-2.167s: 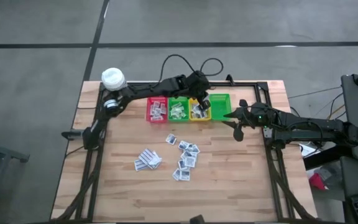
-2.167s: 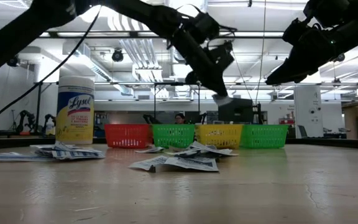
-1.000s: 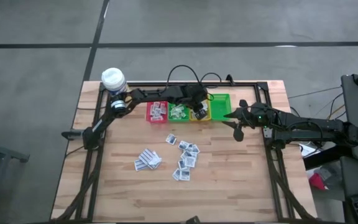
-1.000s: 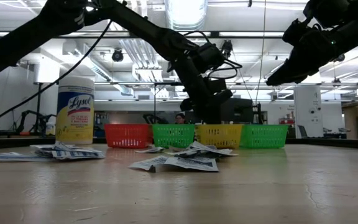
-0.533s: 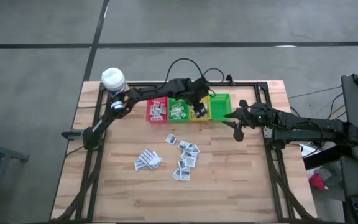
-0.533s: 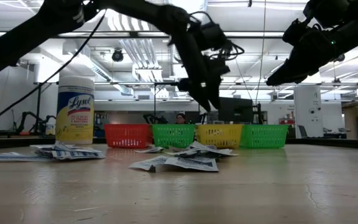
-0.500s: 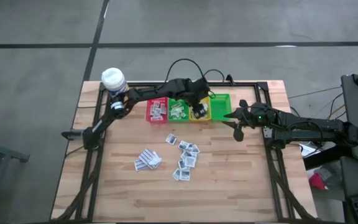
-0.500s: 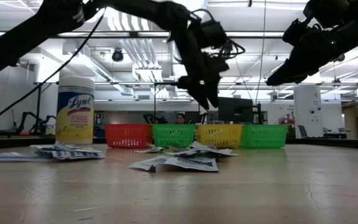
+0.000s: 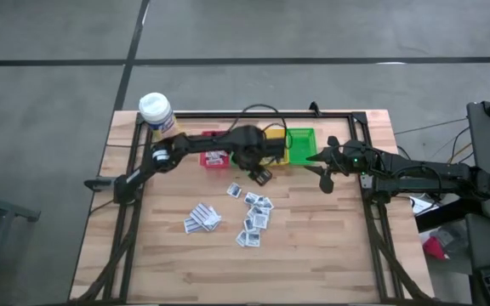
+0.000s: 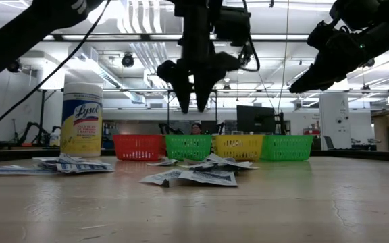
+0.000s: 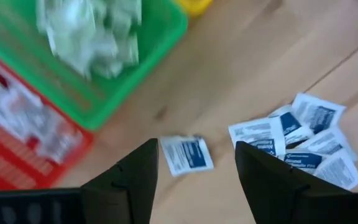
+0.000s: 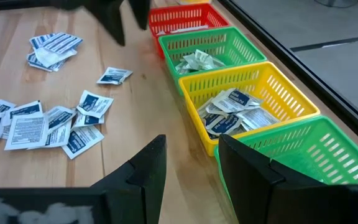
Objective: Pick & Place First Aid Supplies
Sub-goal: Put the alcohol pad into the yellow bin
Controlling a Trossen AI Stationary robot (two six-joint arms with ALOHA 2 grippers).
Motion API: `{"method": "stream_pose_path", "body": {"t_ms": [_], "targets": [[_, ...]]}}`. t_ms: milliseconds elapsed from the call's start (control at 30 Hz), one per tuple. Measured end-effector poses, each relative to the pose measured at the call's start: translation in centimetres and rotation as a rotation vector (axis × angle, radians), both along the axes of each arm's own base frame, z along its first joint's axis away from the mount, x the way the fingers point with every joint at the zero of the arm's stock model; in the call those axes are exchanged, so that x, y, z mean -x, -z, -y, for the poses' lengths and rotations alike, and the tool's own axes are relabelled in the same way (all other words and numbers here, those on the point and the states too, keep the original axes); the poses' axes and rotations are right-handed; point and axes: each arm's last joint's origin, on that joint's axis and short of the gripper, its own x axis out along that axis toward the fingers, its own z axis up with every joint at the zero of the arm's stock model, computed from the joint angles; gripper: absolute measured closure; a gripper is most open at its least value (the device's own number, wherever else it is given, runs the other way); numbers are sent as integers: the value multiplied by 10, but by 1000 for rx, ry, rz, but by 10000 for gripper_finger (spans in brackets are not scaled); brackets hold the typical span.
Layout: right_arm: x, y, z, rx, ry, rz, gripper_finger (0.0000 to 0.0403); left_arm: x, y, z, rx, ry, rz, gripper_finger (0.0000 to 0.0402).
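Loosely scattered, the first aid supplies [image 9: 253,215] lie mid-table, one lone sachet [image 11: 187,154] just in front of the row of bins [image 12: 229,118], which hold more packets. Above that sachet hangs the left gripper [image 10: 191,104], fingers spread wide and empty. Off beside the end green bin [image 9: 301,145], the right gripper [image 9: 326,180] hovers, parted, holding nothing.

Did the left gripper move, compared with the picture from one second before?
Yes. The left gripper, open and empty, has pulled away from the yellow bin toward the loose sachets, and now hangs above the single sachet.
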Motion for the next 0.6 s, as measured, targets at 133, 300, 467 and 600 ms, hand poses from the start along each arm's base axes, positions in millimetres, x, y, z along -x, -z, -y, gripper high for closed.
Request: {"method": "stream_pose_path", "body": {"t_ms": [133, 300, 467, 600], "targets": [[0, 0, 0, 0, 0, 0, 257, 1, 21, 19, 13, -103, -70, 195], [0, 0, 0, -1, -1, -5, 257, 6, 44, 39, -32, -194, -151, 195], [0, 0, 0, 1, -2, -6, 257, 2, 61, 52, -49, -230, -117, 195], [0, 0, 0, 5, -4, -7, 257, -2, 71, 58, -45, -243, -72, 195]]}}
